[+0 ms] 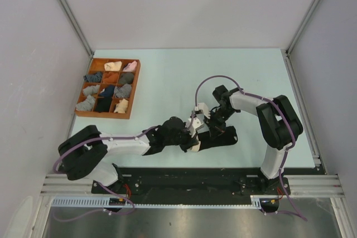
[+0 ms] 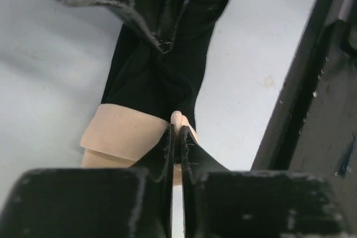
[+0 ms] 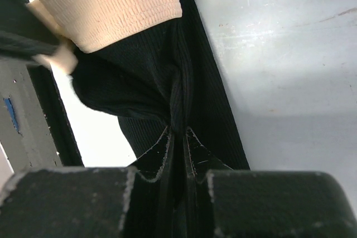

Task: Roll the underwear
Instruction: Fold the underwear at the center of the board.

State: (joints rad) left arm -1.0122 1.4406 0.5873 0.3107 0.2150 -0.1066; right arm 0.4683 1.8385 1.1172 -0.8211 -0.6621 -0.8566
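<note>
The underwear [image 1: 218,137] is a black garment with a cream-beige band, lying near the table's front edge between my arms. My left gripper [image 1: 193,136] is shut on its cream band; the left wrist view shows the band [image 2: 120,132] pinched between the fingertips [image 2: 179,137]. My right gripper [image 1: 216,124] is shut on a fold of the black fabric [image 3: 167,82], with the fingertips [image 3: 177,137] gathering a ridge of cloth. The cream band [image 3: 111,4] shows at the top of the right wrist view. The left gripper holds the garment a little above the table, the right one at table level.
A wooden tray [image 1: 82,113] with twelve compartments holding small rolled bundles stands at the back left. The black base rail [image 1: 184,179] runs along the table's near edge, close to the garment.
</note>
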